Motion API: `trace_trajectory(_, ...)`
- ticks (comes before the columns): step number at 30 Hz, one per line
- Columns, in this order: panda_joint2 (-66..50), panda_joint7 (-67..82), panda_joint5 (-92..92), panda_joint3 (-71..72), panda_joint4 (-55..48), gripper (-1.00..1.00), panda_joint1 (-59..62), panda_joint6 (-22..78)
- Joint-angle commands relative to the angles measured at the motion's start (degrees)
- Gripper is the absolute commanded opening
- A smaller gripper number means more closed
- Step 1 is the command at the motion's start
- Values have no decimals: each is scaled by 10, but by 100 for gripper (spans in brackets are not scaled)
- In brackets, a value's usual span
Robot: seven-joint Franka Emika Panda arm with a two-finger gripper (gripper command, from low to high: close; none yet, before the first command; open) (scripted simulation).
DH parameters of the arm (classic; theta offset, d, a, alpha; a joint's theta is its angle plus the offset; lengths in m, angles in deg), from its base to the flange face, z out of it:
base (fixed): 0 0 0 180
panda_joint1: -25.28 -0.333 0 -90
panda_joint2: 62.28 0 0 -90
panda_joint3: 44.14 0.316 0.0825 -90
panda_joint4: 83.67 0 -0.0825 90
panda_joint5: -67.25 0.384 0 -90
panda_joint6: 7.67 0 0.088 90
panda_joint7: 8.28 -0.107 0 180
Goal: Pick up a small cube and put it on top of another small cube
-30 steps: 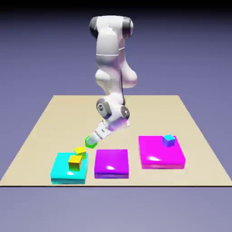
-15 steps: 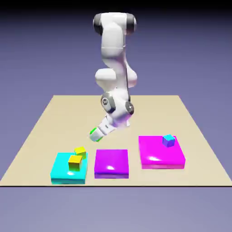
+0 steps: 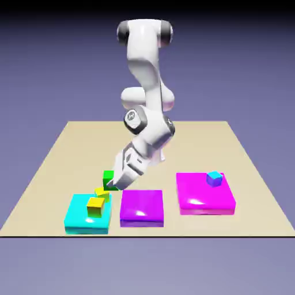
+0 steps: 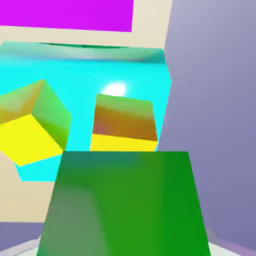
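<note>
One small green cube sits clamped in your end effector, whose jaws are closed narrow on it, left of centre in the exterior view. The cube hangs just above the rear yellow cube, and you cannot tell from that view whether the two touch. In the hand view the green cube fills the lower frame, its faces nearly square to the camera, tilted slightly; as a cube it has no long axis. Beyond it lie two yellow cubes on the cyan slab: one at centre, one at left turned corner-on. In the exterior view a purple slab lies beside the cyan one, and a magenta slab carries a blue cube, all on the desk.
</note>
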State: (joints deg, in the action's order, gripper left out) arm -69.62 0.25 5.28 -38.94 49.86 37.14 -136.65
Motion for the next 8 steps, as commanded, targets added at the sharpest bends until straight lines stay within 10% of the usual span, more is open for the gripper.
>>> trace_trajectory(1,-21,-16,-21,-8,-5,-100,5,-14)
trace_trajectory(4,-81,-59,-80,-31,-20,-100,19,-53)
trace_trajectory(5,-81,-59,-80,-31,-20,100,19,-53)
trace_trajectory(8,-40,-29,-40,-15,-10,100,9,-26)
